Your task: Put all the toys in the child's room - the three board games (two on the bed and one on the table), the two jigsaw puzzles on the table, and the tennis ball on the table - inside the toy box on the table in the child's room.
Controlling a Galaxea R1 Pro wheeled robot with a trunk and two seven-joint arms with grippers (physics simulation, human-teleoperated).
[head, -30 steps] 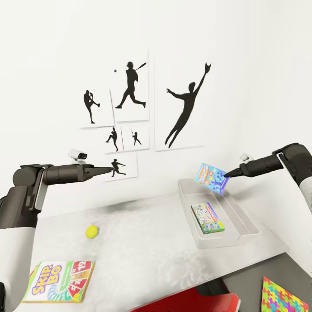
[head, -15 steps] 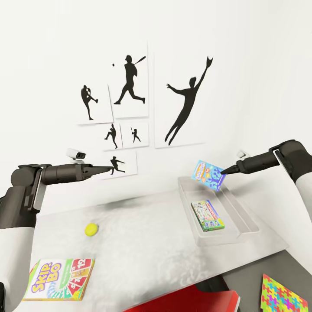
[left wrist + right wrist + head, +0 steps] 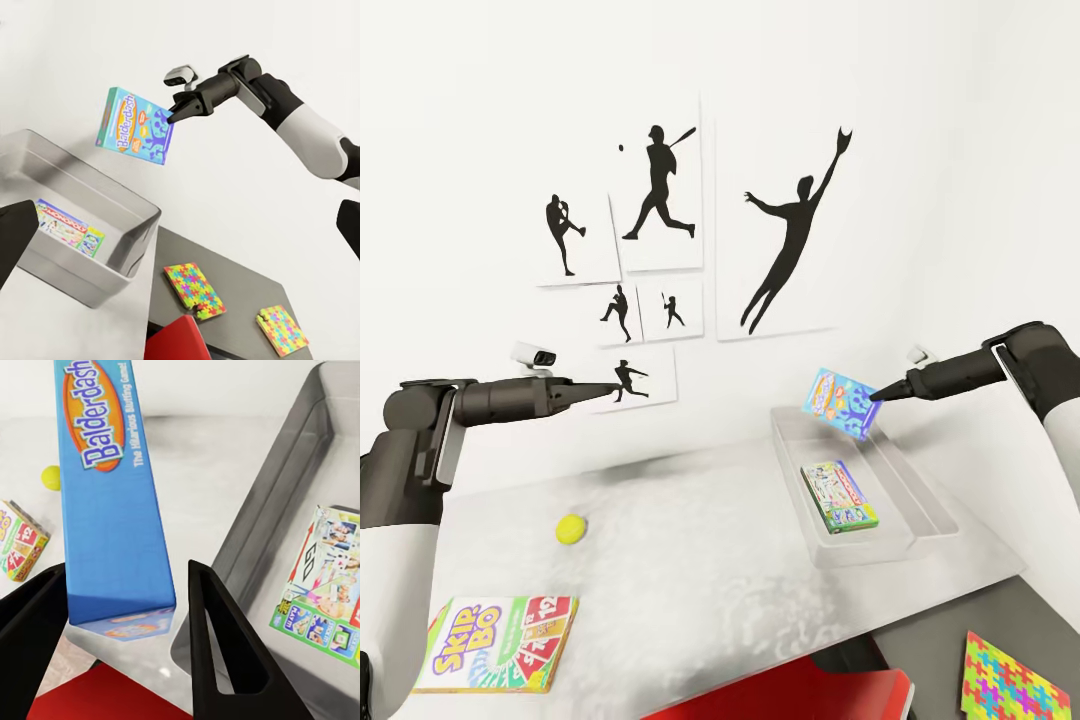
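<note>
Head view: blue board game (image 3: 845, 404) in right gripper (image 3: 877, 399) above toy box (image 3: 920, 497)

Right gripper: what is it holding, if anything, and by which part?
The right gripper holds the blue board game by one edge, above the toy box.

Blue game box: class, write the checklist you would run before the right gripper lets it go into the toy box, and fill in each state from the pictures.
1. Blue game box held in the right gripper: ok.
2. Box over the toy box: ok in the head view; the left wrist view leaves its exact place over the bin uncertain.
3. Free room in the bin beside the green-edged game: ok.
4. Box level for a flat drop: not ok, it hangs tilted.
5. Left gripper out of the way: ok, well off to the left over the table.
</note>
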